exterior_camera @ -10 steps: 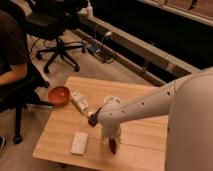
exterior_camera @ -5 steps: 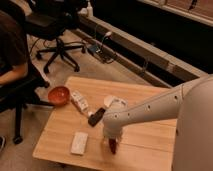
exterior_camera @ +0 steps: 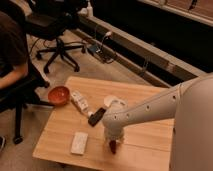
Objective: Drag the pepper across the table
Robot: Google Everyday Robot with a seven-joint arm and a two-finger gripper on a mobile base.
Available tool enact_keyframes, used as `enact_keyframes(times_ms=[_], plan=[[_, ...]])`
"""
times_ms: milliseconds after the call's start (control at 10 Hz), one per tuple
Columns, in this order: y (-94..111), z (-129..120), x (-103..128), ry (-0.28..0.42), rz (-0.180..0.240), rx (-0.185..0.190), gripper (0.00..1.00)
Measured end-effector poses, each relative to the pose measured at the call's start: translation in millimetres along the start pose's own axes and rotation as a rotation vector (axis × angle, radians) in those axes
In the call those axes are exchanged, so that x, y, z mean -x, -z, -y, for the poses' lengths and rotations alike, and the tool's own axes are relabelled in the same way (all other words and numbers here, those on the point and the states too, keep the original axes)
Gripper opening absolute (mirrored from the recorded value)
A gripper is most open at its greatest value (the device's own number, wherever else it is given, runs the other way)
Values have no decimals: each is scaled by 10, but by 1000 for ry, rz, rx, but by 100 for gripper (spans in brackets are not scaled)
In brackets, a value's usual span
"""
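Observation:
The pepper (exterior_camera: 113, 146) is a small dark-red shape on the light wood-plank table (exterior_camera: 145, 95), near its front edge. My gripper (exterior_camera: 112, 140) hangs from the white arm that reaches in from the right and sits right over the pepper, covering its upper part. The arm's wrist is above the gripper's tips.
A black remote (exterior_camera: 96, 116) lies just left of the wrist. A round orange-red bowl (exterior_camera: 59, 95) sits at the table's left edge, a white packet (exterior_camera: 80, 102) beside it, a white pad (exterior_camera: 79, 142) at the front left. A seated person (exterior_camera: 11, 50) and office chairs stand to the left.
The arm's forearm has swung a little between frames. The gripper stays down at the pepper near the front edge, with little visible shift of the pepper.

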Motion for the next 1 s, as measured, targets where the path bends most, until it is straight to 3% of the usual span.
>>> enact_keyframes(times_ms=[600, 800, 1000], plan=[[-46, -34, 53, -64, -19, -12, 65], [-72, -39, 71, -82, -28, -6, 54], [-70, -27, 119, -95, -34, 0, 28]])
